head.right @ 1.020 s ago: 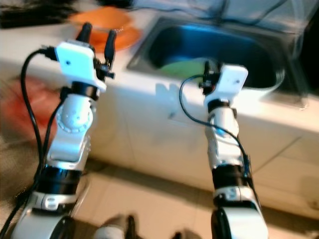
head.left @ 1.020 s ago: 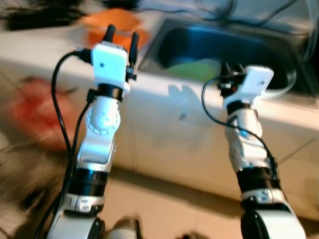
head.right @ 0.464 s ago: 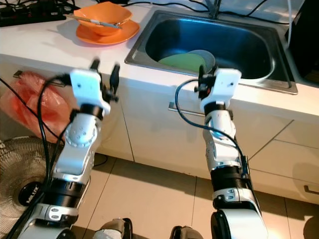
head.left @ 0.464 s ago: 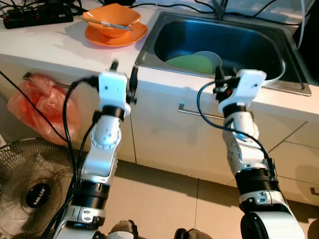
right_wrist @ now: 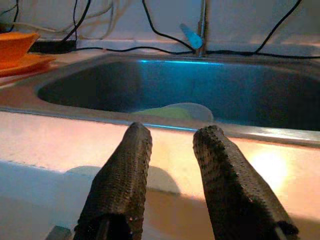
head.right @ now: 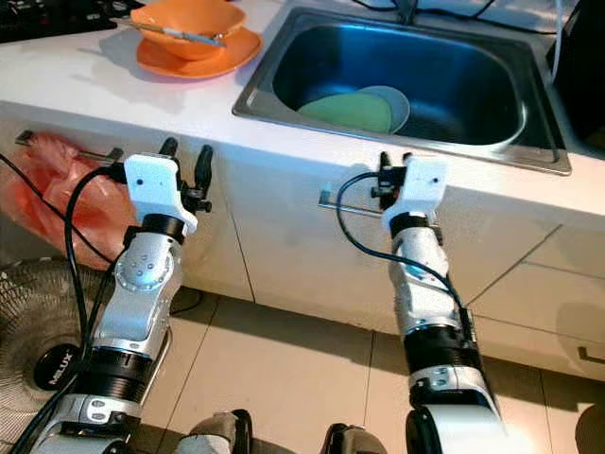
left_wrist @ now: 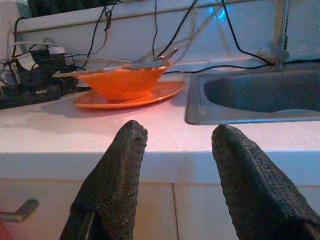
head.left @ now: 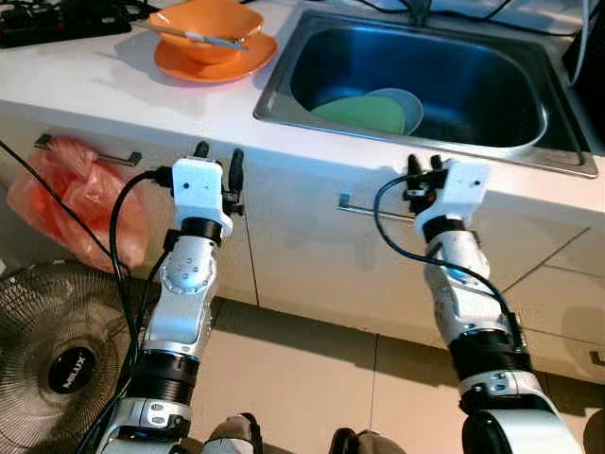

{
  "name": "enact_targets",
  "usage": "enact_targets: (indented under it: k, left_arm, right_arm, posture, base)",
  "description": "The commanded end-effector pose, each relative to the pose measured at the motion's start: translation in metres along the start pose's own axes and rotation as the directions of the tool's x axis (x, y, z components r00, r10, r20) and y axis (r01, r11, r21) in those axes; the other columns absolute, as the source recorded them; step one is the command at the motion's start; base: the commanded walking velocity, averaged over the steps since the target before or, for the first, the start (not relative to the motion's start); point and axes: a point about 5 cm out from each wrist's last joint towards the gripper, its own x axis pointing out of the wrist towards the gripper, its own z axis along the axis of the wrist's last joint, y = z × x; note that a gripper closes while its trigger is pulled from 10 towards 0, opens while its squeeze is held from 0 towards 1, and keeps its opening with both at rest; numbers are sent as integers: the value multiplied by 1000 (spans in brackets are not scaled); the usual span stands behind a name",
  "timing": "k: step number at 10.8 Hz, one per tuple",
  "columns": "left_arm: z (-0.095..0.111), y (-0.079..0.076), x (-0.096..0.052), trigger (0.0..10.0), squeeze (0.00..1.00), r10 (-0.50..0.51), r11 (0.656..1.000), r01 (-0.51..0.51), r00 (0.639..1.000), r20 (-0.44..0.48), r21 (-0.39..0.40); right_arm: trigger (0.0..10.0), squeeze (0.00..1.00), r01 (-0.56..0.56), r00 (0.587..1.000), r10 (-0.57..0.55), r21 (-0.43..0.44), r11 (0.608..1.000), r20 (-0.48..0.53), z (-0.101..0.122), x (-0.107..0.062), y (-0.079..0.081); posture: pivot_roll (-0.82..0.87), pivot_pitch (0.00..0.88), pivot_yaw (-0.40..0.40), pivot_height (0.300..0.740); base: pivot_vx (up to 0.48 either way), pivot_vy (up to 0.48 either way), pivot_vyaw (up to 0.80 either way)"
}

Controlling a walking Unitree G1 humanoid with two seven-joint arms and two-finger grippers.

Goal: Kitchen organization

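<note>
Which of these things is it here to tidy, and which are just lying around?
For the job: orange bowl on its orange plate; green plate and grey bowl in the sink.
Just lying about: red bag, fan, cables.

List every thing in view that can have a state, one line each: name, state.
Left pincer: open, holding nothing, raised before the counter edge.
Right pincer: open, holding nothing, raised before the sink front.
Orange bowl: upright on the orange plate, a utensil across its rim.
Green plate: lying in the sink.
Red bag: hanging from a cabinet handle.
Fan: standing on the floor.
</note>
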Motion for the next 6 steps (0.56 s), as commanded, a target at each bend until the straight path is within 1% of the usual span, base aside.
enact_targets:
  k: [1,2,3,4,6]
  left_arm:
    - [3,-3,-1,10000,0,-16,1000,16,1000,22,-1]
    - [7,-2,1,10000,0,1,1000,-1,999,47,-18]
    - [7,-1,1,10000,0,10,1000,-9,999,48,-25]
    - [6,2,0,10000,0,14,999,-13,999,45,-31]
    - [7,6,0,10000,0,38,997,-35,998,49,-62]
  right_arm:
    - [10000,0,-4,999,3,6,1000,43,9,2,1]
    - [10000,0,-13,997,13,11,1000,70,15,3,3]
    - [10000,0,-17,997,16,11,1000,74,17,3,4]
    - [10000,0,-19,993,19,0,1000,113,27,4,5]
    - [10000,0,-42,987,46,-30,999,153,39,5,9]
  posture:
    - [82,160,-42,740]
    - [82,160,-42,740]
    - [77,163,-44,740]
    - [77,163,-44,740]
    - [63,162,-46,740]
  base:
    - [0,0,0]
    - [0,0,0]
    - [0,0,0]
    - [0,0,0]
    - [0,0,0]
